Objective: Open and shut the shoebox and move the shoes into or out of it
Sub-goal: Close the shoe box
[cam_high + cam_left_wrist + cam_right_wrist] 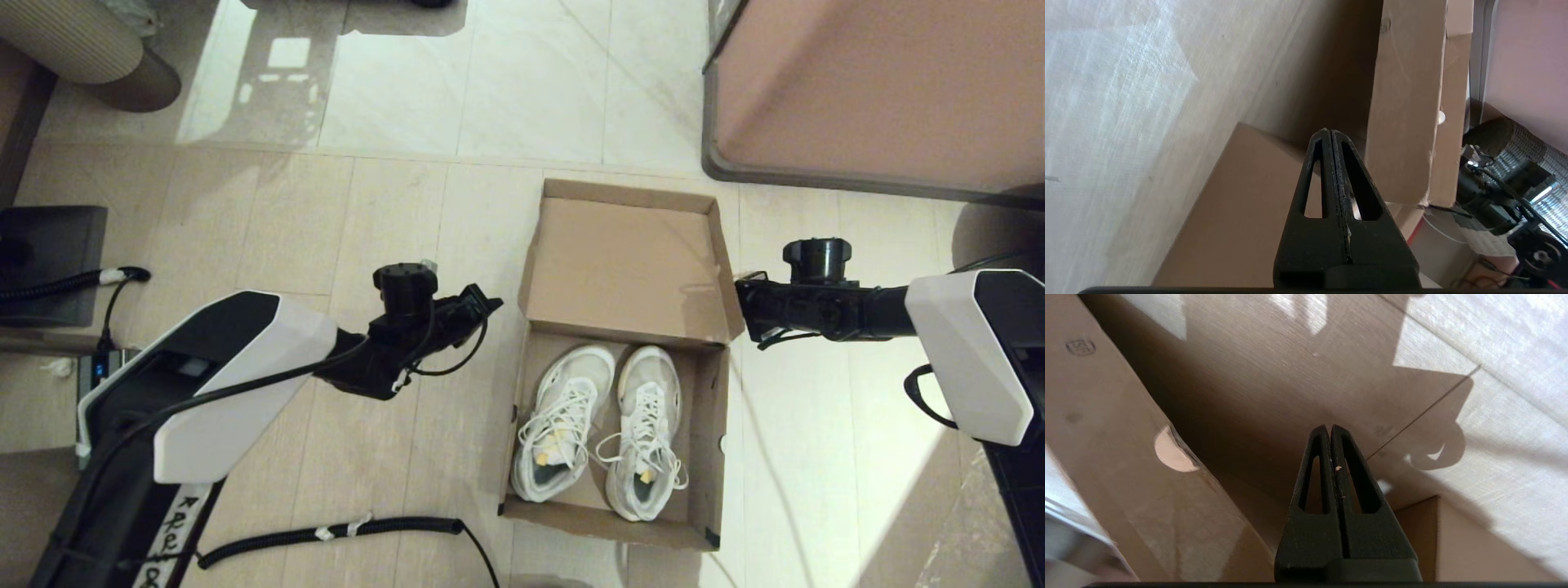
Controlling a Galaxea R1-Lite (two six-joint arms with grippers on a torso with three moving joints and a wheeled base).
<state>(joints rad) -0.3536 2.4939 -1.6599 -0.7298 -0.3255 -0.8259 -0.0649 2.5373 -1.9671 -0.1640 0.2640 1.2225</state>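
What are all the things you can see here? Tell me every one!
Brown cardboard shoebox: one, on the floor, centre, lid flipped open.
White lace-up sneakers: two, side by side inside the shoebox.
Pinkish-brown furniture block with grey rim: one, far right.
Black coiled cable: one, on the floor, near left.
Left gripper: one, black, shut, beside the shoebox's left wall.
Right gripper: one, black, shut, beside the lid's right edge.

head: high, facing down on shoebox [624,359] at 12 o'clock | wrists: low, close, flanking it at 9 and 3 | shared: box walls
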